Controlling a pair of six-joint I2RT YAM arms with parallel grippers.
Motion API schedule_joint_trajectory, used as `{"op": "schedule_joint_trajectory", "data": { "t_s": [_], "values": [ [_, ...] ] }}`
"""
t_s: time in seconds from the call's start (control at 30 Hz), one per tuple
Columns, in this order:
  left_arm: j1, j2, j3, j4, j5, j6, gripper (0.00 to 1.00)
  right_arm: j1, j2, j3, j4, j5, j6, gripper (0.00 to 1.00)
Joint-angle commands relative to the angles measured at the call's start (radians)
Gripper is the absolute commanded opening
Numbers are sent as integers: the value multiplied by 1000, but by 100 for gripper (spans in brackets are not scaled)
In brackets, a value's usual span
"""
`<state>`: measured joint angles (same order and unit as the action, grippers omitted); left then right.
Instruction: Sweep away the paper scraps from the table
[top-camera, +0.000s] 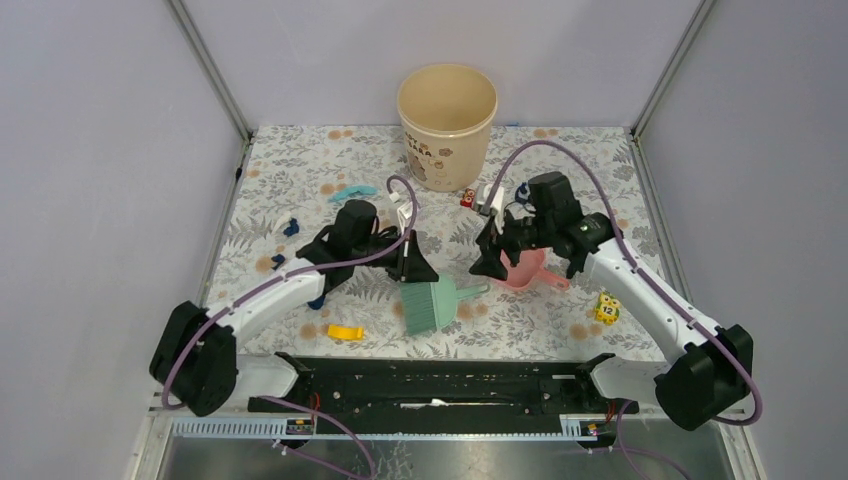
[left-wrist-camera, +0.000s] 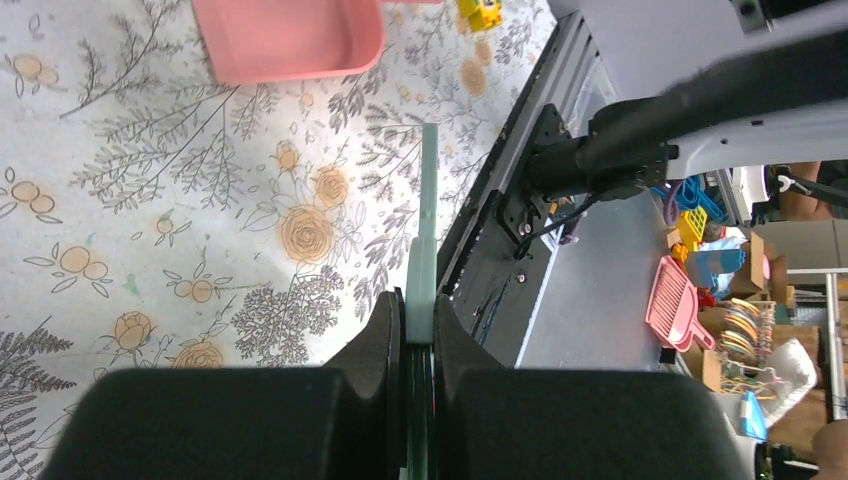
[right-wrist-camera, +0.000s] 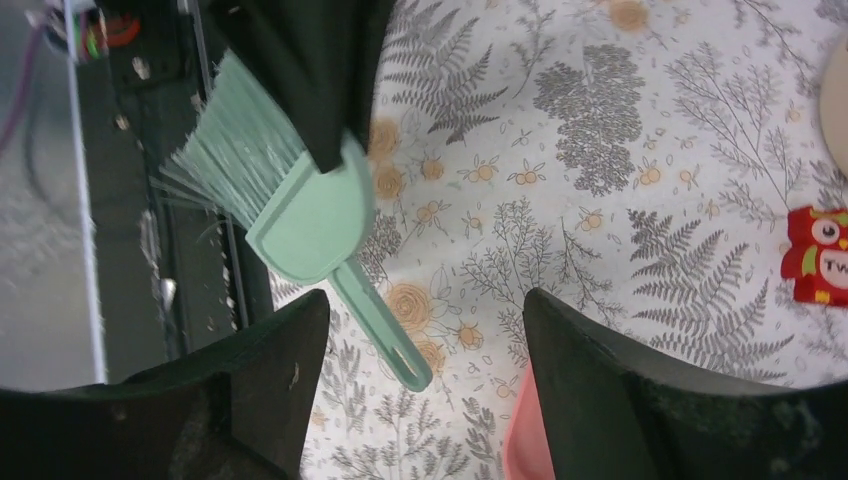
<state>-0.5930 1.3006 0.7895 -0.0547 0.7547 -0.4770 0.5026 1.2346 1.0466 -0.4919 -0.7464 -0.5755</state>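
My left gripper (top-camera: 415, 266) is shut on the head of a green brush (top-camera: 430, 306). In the left wrist view its jaws (left-wrist-camera: 420, 312) pinch the brush edge-on, and the handle (left-wrist-camera: 429, 200) points at the pink dustpan (left-wrist-camera: 290, 40). Above the dustpan (top-camera: 530, 272) my right gripper (top-camera: 500, 262) stands open; its wrist view shows wide jaws (right-wrist-camera: 425, 305) with only cloth, the brush handle tip (right-wrist-camera: 400, 352) and an edge of the dustpan between them. Dark navy paper scraps (top-camera: 291, 227) (top-camera: 277, 261) and a light-blue strip (top-camera: 352, 191) lie on the table (top-camera: 300, 160), mostly behind the left arm.
A beige bucket (top-camera: 446, 125) stands at the back centre. A red toy cube (top-camera: 467, 198) lies near it, a yellow cube (top-camera: 607, 308) at the right, and a flat yellow piece (top-camera: 344, 332) near the front. The black arm rail (top-camera: 440, 385) borders the near edge.
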Motion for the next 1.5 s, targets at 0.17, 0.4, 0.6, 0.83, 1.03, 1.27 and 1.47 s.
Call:
{"op": "schedule_joint_trajectory", "data": {
  "t_s": [0.17,0.4,0.6,0.83,1.03,1.27,1.47],
  "values": [
    [1,-233,-96,171,-37,-67,0,-117,-20,45,52,-69,453,91],
    [12,-298,-327,651,-53,-412,0,-147,0,3,71,-208,497,91],
    [17,-275,-386,785,-66,-486,0,-147,40,13,40,-296,492,85],
    [27,-246,-415,876,-49,-542,0,-147,61,-3,14,-320,444,78],
    [60,-232,-438,912,-59,-565,0,-147,91,18,-67,-379,381,64],
    [77,-195,-449,950,-50,-583,0,-147,113,24,-89,-431,357,42],
    [78,-171,-454,963,-46,-589,0,-147,135,34,-77,-436,362,8]
  ]
}}
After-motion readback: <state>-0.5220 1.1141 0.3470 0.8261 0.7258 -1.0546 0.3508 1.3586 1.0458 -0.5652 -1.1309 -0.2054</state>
